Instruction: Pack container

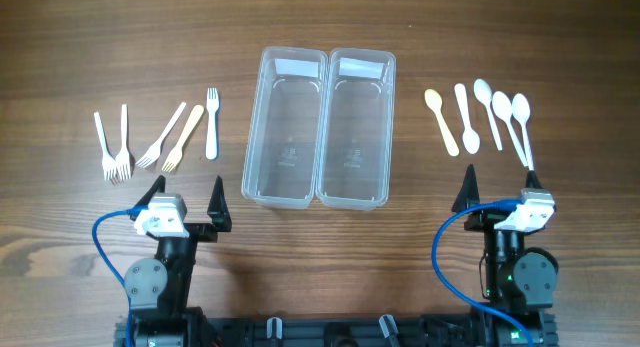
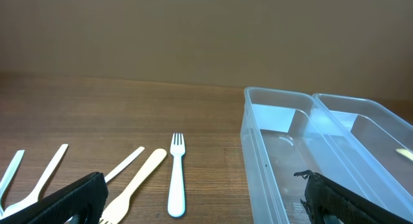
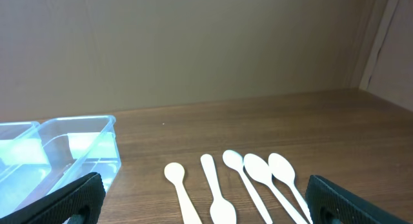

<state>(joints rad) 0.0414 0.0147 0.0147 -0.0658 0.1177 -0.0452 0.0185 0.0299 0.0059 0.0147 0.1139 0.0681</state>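
Note:
Two clear plastic containers stand side by side at the table's middle, the left one point(image 1: 248, 137) and the right one point(image 1: 390, 127), both empty. Several forks lie to the left: white ones point(image 1: 212, 122) point(image 1: 116, 147) and a beige one point(image 1: 183, 137). Several spoons lie to the right: white ones point(image 1: 489, 112) point(image 1: 522, 127) and a beige one point(image 1: 441, 120). My left gripper point(image 1: 187, 199) is open and empty, near of the forks point(image 2: 175, 179). My right gripper point(image 1: 498, 192) is open and empty, near of the spoons point(image 3: 248, 179).
The left wrist view shows the left container's far corner point(image 2: 255, 153) just inside my right finger. The right wrist view shows a container's end point(image 3: 103, 140) at its left. Blue cables loop beside both arm bases at the front edge.

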